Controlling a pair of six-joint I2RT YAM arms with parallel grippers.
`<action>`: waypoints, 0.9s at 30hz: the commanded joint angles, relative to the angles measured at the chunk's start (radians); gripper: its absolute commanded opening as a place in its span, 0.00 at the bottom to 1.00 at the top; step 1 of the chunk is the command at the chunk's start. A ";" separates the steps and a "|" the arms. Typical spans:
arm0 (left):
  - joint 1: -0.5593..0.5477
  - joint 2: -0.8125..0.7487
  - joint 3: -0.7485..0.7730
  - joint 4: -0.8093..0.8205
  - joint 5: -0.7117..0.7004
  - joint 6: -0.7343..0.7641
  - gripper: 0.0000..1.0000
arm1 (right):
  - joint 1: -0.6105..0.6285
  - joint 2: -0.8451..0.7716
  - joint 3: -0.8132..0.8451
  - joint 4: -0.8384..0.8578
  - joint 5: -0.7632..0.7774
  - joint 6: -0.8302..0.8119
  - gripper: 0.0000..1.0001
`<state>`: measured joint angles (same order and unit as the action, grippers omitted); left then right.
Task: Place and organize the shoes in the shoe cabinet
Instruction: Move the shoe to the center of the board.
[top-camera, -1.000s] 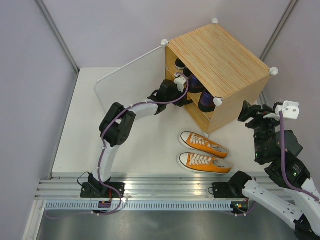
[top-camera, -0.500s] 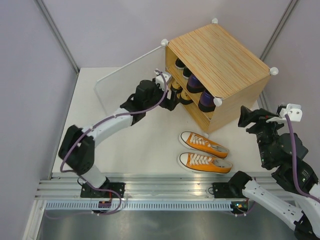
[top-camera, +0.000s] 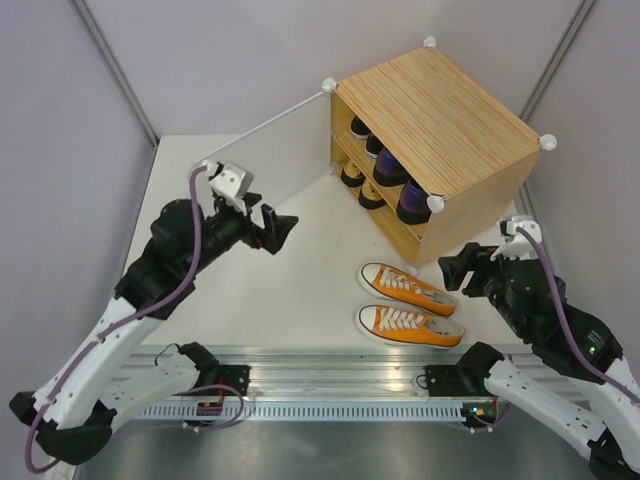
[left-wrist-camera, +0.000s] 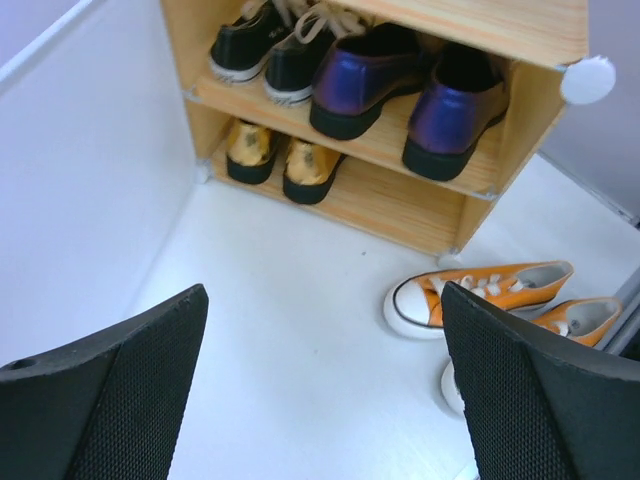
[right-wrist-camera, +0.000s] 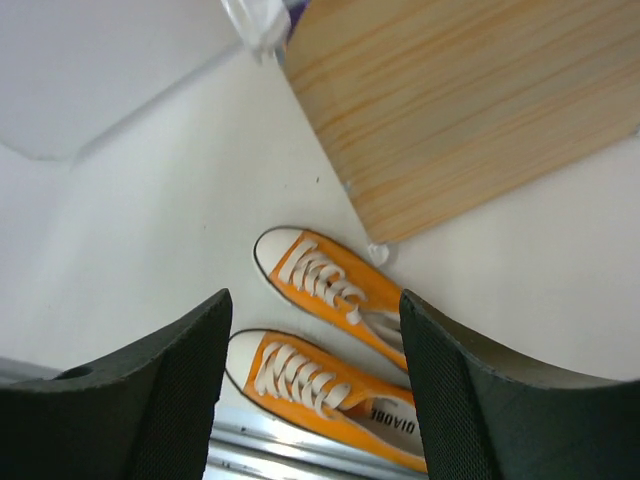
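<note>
Orange sneakers just beside the spread, empty right jaws; left jaws spread too, well apart.

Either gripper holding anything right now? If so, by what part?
Nothing is held. The left gripper is open and empty, facing the cabinet. The right gripper is open above the orange sneakers, not gripping them.

one wooden shoe cabinet, one inner shelf, one white panel door, two orange sneakers, two glossy purple loafers, two black sneakers with white laces, two gold pumps
</note>
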<state>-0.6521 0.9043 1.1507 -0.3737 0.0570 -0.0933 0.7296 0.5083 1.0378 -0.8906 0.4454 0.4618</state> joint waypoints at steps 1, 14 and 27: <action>-0.001 -0.096 -0.129 -0.120 -0.147 0.013 0.99 | 0.005 -0.007 -0.111 -0.074 -0.137 0.153 0.71; -0.001 -0.193 -0.330 -0.105 -0.203 0.052 0.99 | 0.005 -0.008 -0.335 -0.031 -0.117 0.403 0.65; -0.001 -0.252 -0.344 -0.114 -0.198 0.049 0.99 | 0.005 0.087 -0.380 -0.096 -0.140 0.477 0.72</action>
<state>-0.6521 0.6617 0.8066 -0.5056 -0.1295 -0.0704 0.7296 0.5732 0.6586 -0.9619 0.3248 0.9054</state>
